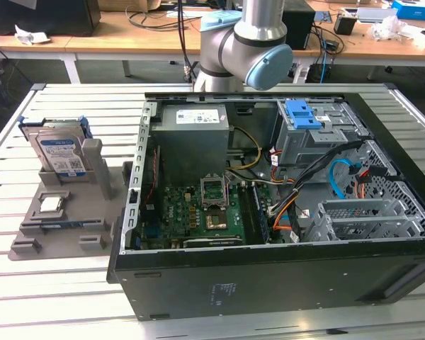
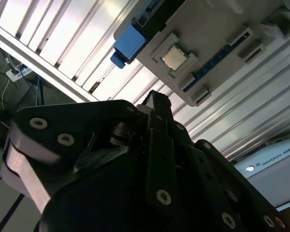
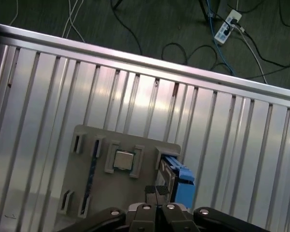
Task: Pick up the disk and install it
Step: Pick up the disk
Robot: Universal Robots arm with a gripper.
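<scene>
I see the disk (image 1: 59, 152) standing on edge in the grey holder (image 1: 85, 212), probably so its flat sides are free for a grip. Above the holder, my gripper (image 3: 156, 192) hangs empty, fingertips pressed together, looking down at it.

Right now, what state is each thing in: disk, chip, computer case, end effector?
disk: upright in the grey holder, not gripped.
processor chip: lying flat in its recess on the holder.
computer case: on its side, panel off, interior exposed.
end effector: shut, holding nothing, clear of the disk.
</scene>
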